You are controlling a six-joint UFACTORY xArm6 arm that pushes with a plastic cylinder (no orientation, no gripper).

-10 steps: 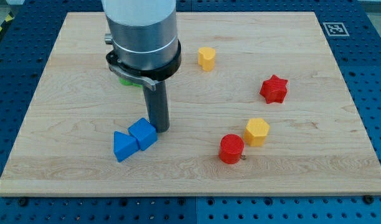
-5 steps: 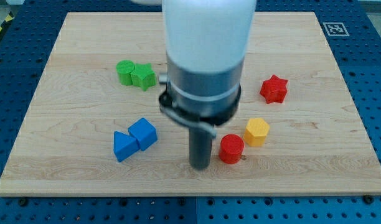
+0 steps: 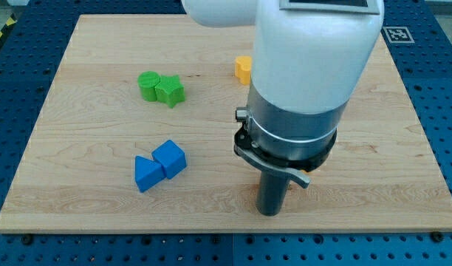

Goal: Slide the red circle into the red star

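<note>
The red circle is hidden behind the arm, probably just beyond my tip, a plain rod end effector holding nothing, resting on the surface well right of the blue blocks.

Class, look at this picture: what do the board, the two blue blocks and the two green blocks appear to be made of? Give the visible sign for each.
Board: pale wood, matt; visible grain lines and plank seams. Blue blocks: probably painted wood or plastic; uniform saturated colour, smooth faces, no grain showing. Green blocks: the same look, evenly coloured, slightly dull. Paint or plastic cannot be settled from here.
</note>
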